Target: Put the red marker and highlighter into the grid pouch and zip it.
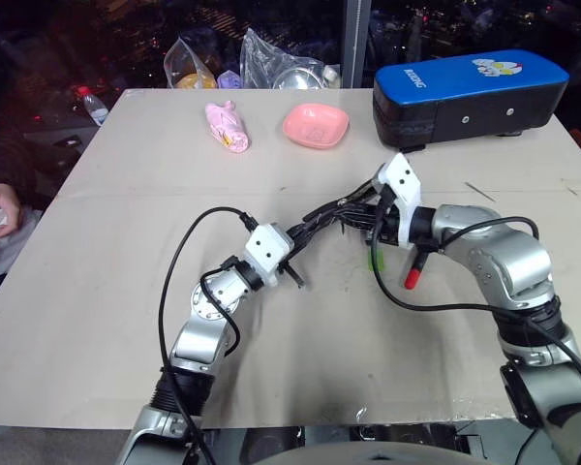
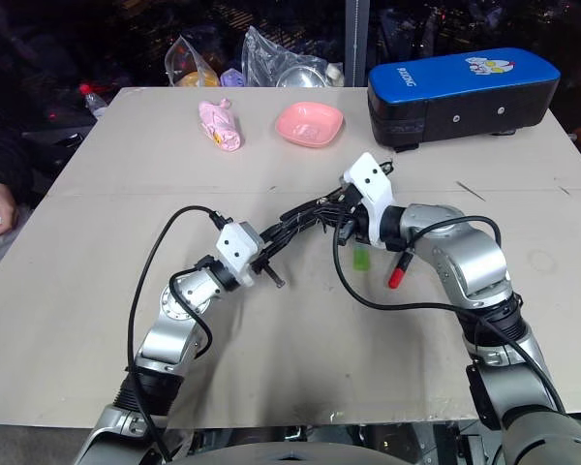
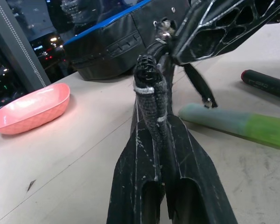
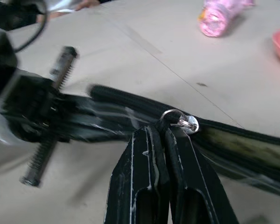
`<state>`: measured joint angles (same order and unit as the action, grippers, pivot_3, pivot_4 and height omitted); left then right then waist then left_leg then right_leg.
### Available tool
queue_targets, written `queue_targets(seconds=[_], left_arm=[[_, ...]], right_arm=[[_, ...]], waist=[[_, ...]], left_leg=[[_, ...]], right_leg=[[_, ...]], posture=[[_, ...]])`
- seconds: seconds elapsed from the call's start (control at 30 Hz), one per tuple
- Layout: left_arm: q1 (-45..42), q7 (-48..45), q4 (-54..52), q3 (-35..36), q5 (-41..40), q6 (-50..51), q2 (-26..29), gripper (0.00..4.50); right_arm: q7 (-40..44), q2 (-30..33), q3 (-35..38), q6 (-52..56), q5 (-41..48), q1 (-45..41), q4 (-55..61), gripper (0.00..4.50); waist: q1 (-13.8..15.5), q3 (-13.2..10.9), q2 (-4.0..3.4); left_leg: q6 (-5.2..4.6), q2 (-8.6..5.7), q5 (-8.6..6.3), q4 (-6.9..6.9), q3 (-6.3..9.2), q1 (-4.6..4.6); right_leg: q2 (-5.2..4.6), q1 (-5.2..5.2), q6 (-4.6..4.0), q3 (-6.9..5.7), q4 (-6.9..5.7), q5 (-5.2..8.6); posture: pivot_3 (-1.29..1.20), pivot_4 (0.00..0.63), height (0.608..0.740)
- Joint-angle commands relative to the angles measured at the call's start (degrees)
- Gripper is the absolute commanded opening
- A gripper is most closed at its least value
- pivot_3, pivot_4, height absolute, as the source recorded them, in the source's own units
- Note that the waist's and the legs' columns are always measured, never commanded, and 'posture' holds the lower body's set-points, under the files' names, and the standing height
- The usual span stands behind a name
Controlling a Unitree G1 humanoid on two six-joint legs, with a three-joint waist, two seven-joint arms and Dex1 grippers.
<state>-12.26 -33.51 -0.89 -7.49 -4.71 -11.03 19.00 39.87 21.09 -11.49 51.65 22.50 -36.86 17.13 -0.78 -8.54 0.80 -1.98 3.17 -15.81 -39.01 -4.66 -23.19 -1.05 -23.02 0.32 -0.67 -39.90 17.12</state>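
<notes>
Currently I have the flat black fabric grid pouch (image 1: 334, 215) held up off the beige bench (image 1: 126, 194) between both arms: left gripper (image 3: 151, 88) jaws clamped on one end to brace it, right gripper (image 4: 164, 133) jaws pinched on the zipper pull (image 4: 179, 122). The black red-ended marker (image 1: 416, 268) and the green highlighter (image 3: 233, 125) lie on the bench beneath, so I judge neither is packed yet.

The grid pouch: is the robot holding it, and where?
Yes. The left gripper pinches one end of the grid pouch, and the right gripper is shut at its zipper pull.
</notes>
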Motion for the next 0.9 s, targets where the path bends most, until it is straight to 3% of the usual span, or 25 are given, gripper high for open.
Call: queue_targets(seconds=[0.03, 0.2, 0.27, 0.43, 0.53, 0.63, 0.73, 0.8, 0.9], left_arm=[[-0.2, 0.0, -2.3, -0.8, 0.2, -0.5, -0.5, 0.0], [-0.6, 0.1, -1.9, -0.6, 0.3, -0.5, -0.8, 0.0], [-0.8, 0.1, -1.6, -0.5, 0.3, -0.5, -0.9, 0.0], [-1.4, -0.2, -1.0, 0.2, -0.2, -0.6, -0.7, 0.0], [-1.9, -0.9, -0.5, 0.5, -0.5, -0.9, -0.3, 0.0], [-2.4, -1.8, -0.1, 0.9, -0.9, -1.2, 0.3, 0.0], [-2.5, -3.6, -0.2, 0.5, -1.1, -2.4, 0.9, 0.0], [-2.4, -3.7, -0.4, 0.6, -1.1, -2.4, 0.9, 0.0], [-2.2, -3.8, -0.9, 0.7, -1.2, -2.2, 0.7, 0.0]], right_arm=[[-0.6, -2.5, -2.1, 0.8, 1.8, -2.0, 4.6, 0.09], [-1.0, -1.8, -2.9, 0.4, 0.6, -1.1, 5.6, 0.09], [-0.6, -0.2, -1.8, 0.5, 0.8, -0.5, 5.7, 0.65], [0.8, 5.9, 4.2, 1.9, 3.2, 1.7, 8.3, 2.83], [3.3, 10.1, 9.4, 5.2, 8.4, 1.5, 10.0, 2.83], [0.7, 10.0, 15.4, 6.9, 11.2, -1.4, 6.7, 2.83], [-3.9, 7.8, 16.7, 5.2, 8.8, -3.5, 0.4, 2.13], [-4.5, 7.6, 15.3, 3.2, 6.8, -3.6, -2.6, 1.12], [-4.5, 7.5, 12.7, 0.7, 4.8, -2.8, -5.5, 0.06]], waist=[[0.0, 0.0, 0.0], [0.2, 0.0, 0.01], [0.1, 0.0, 0.01], [0.2, 0.0, 0.01], [0.2, 0.0, 0.02], [-0.1, 0.0, 0.02], [-0.2, 0.0, 0.02], [0.0, 0.0, 0.02], [0.2, 0.0, 0.02]], left_leg=[[0.01, 0.0, 0.01, 0.0, 0.0, -0.09], [0.15, -0.02, 0.09, -0.22, 0.19, -0.58], [0.13, -0.03, 0.08, -0.22, 0.19, -0.6], [0.02, -0.03, 0.02, -0.2, 0.25, -0.63], [0.02, -0.04, 0.02, -0.21, 0.24, -0.64], [0.01, -0.04, 0.01, -0.19, 0.25, -0.62], [0.01, -0.02, 0.02, -0.19, 0.25, -0.57], [0.03, -0.01, 0.03, -0.19, 0.25, -0.57], [0.13, -0.03, 0.08, -0.19, 0.22, -0.63]], right_leg=[[0.0, -0.08, 0.0, 0.0, -0.02, 0.0], [-0.04, -0.39, 0.01, -0.17, -0.02, -0.02], [-0.05, -0.4, 0.01, -0.17, -0.02, -0.02], [-0.04, -0.41, 0.01, -0.23, -0.01, -0.02], [-0.05, -0.42, 0.01, -0.23, 0.0, -0.02], [-0.02, -0.42, 0.01, -0.22, -0.03, -0.02], [0.03, -0.42, -0.03, -0.21, -0.09, -0.05], [0.04, -0.42, -0.06, -0.21, -0.09, -0.06], [0.01, -0.43, -0.05, -0.2, -0.04, -0.06]], posture=[[0.0, 0.15, 0.716], [0.0, 0.15, 0.716], [0.0, 0.15, 0.716], [0.0, 0.15, 0.716], [0.0, 0.15, 0.716], [0.0, 0.15, 0.716], [0.0, 0.15, 0.716], [0.0, 0.15, 0.716], [0.0, 0.15, 0.716]])
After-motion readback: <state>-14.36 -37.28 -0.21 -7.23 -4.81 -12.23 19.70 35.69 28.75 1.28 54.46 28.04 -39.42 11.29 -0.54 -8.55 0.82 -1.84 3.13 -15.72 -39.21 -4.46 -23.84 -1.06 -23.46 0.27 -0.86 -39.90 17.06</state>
